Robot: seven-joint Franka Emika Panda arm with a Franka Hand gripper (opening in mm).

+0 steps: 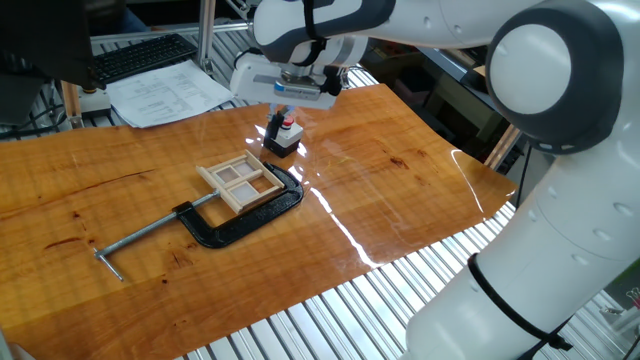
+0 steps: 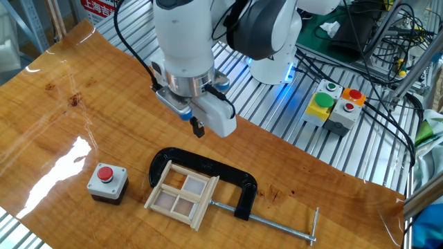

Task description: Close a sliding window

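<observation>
Above the table, the gripper (image 2: 198, 127) is hovering, fingers together and empty, behind the clamped sliding window (image 2: 181, 196).

— Lying mid-frame on the wooden tabletop (image 2: 55, 104)?
— Black C-clamp (image 2: 208, 169), screw rod running toward lower right.
— Lower left?
— Grey button box (image 2: 107, 182), red button on top.
— Upper left, in one fixed view?
— Keyboard (image 1: 140, 55), papers (image 1: 170, 95) beside.
— Right side, other fixed view?
— Box with green, yellow, red buttons (image 2: 336, 104).

Red-and-white sign (image 2: 102, 7), top edge: characters present, too small to read.
Printed paper sheets (image 1: 168, 93): text illegible.
</observation>
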